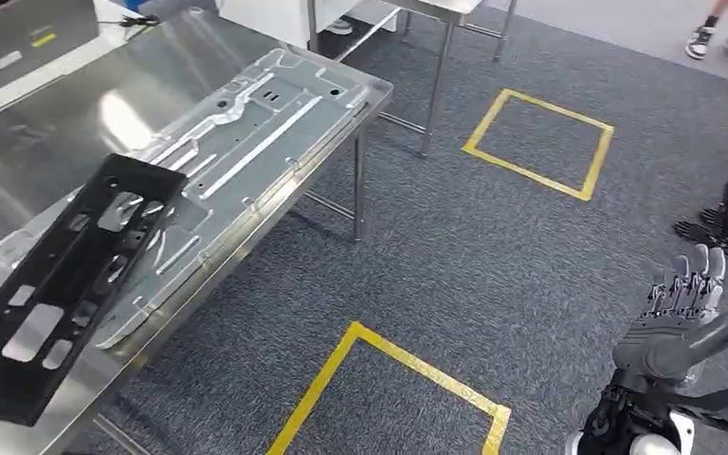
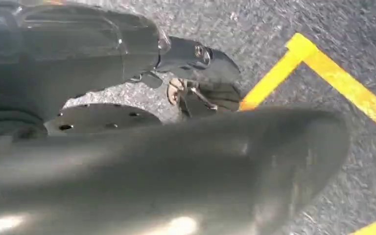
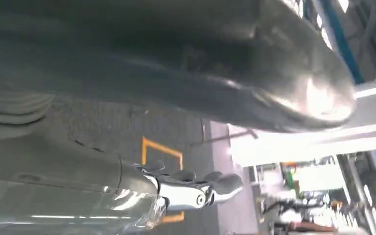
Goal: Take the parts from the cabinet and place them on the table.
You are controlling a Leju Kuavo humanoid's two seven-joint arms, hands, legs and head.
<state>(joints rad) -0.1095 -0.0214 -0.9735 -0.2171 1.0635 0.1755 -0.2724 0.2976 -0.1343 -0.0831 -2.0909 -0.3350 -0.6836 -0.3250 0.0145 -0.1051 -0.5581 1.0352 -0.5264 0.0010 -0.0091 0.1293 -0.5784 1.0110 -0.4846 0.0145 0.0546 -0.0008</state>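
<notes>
A black plastic frame (image 1: 71, 284) lies flat at the near left of the steel table (image 1: 47, 133). Its far end rests on a large silver sheet-metal panel (image 1: 246, 142), which stretches along the table's right edge. My right hand (image 1: 687, 313) hangs low over the carpet at the lower right, well away from the table, fingers apart and holding nothing. In the right wrist view its fingers (image 3: 191, 188) stretch out bare. My left hand (image 2: 142, 142) hangs above the carpet, its fingers (image 2: 200, 61) spread and holding nothing.
Yellow tape squares (image 1: 540, 142) mark the grey carpet, one (image 1: 389, 379) by the table's near corner. A second steel table (image 1: 436, 19) stands behind. A grey case (image 1: 28, 38) sits at the table's far left. A person's feet (image 1: 720, 43) show at the top right.
</notes>
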